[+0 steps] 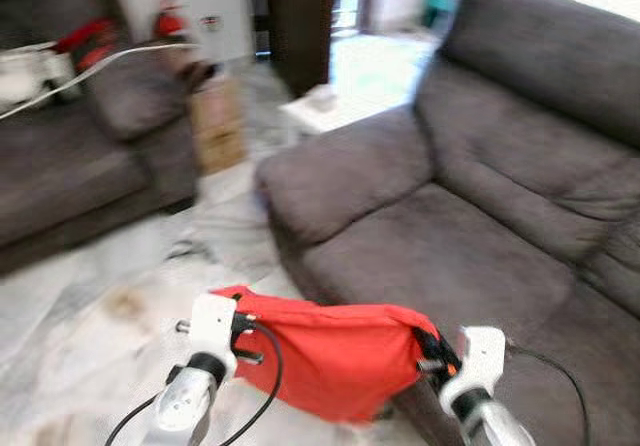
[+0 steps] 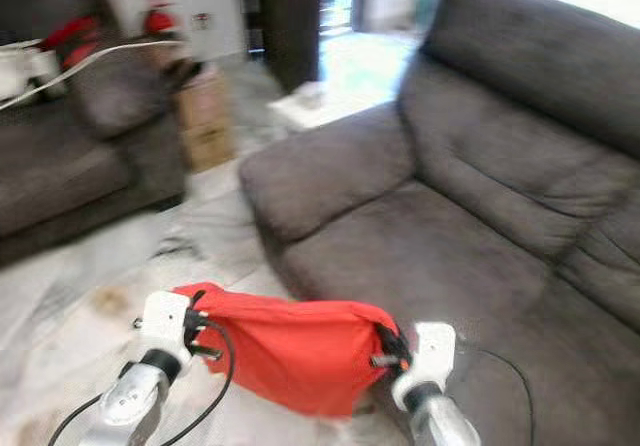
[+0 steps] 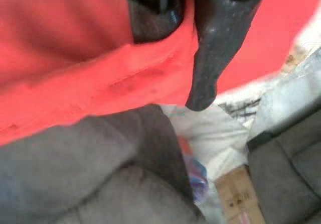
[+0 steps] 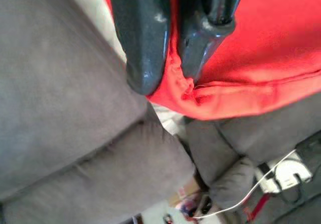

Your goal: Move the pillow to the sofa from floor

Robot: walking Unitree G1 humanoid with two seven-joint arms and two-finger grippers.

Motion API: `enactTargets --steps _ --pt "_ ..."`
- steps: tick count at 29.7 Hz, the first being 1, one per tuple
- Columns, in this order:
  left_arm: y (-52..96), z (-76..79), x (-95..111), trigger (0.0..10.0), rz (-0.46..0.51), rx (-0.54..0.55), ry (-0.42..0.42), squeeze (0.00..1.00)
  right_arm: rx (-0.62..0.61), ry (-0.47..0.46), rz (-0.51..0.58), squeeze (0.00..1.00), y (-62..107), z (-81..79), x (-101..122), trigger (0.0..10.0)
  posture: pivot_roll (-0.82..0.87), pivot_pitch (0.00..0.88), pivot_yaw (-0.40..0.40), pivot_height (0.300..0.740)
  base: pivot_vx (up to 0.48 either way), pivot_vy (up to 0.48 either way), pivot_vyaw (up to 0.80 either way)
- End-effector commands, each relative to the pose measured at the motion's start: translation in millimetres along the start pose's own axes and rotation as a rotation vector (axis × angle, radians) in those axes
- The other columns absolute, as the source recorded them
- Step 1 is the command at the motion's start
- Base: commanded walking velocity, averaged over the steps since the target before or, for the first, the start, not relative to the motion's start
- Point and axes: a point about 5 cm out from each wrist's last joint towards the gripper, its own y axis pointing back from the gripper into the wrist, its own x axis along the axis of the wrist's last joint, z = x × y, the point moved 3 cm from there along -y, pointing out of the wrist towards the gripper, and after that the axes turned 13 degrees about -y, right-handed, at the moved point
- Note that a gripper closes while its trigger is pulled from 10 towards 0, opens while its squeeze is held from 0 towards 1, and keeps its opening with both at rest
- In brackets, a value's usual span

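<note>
Big grey sofa (image 1: pixel 480 216) on the right, seat and armrest facing the robot. Second grey sofa (image 1: pixel 70 156) on the left, white cable draped over its arm. Marble floor (image 1: pixel 90 306) between them, cardboard box (image 1: pixel 215 121) at the far end of the gap.

Red pillow (image 1: pixel 335 351) is off the floor, hanging between both arms just in front of the big sofa's seat edge, bottom sagging.

Left gripper (image 3: pixel 183 48): fingers clamped on the pillow's left top edge, fabric pinched between them. Right gripper (image 4: pixel 173 58): fingers clamped on the right top edge, seam bunched between them, sofa cushion right below.
</note>
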Motion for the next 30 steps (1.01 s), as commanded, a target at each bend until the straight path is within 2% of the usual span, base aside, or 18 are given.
enactTargets --steps 1,14,18,23,30 --pt "-10.7 -8.0 35.0 10.0 0.140 0.028 -0.009 0.00 -0.025 0.003 0.009 0.00 3.6 7.2 2.3 10.0 0.00 0.136 -0.003 0.740 0.000 0.000 -0.80" --pt "-11.1 -7.4 35.8 10.0 0.142 0.016 -0.007 0.00 -0.022 0.000 0.003 0.00 3.4 6.3 0.4 10.0 0.00 0.137 -0.001 0.740 0.000 0.000 -0.80" --pt "-11.1 -7.0 36.3 10.0 0.141 0.008 -0.035 0.00 -0.027 -0.001 0.004 0.00 3.2 7.1 0.5 10.0 0.00 0.134 0.001 0.740 0.000 0.000 -0.80" --pt "-11.1 -10.1 36.3 10.0 0.142 0.019 -0.040 0.00 -0.028 -0.001 0.004 0.00 2.6 7.1 0.1 10.0 0.01 0.129 0.003 0.740 0.000 -0.424 -0.80" --pt "-11.4 -10.2 36.0 10.0 0.143 0.013 -0.033 0.00 -0.024 0.004 0.005 0.00 1.4 6.6 0.0 10.0 0.00 0.117 0.007 0.740 0.000 0.000 -0.80"
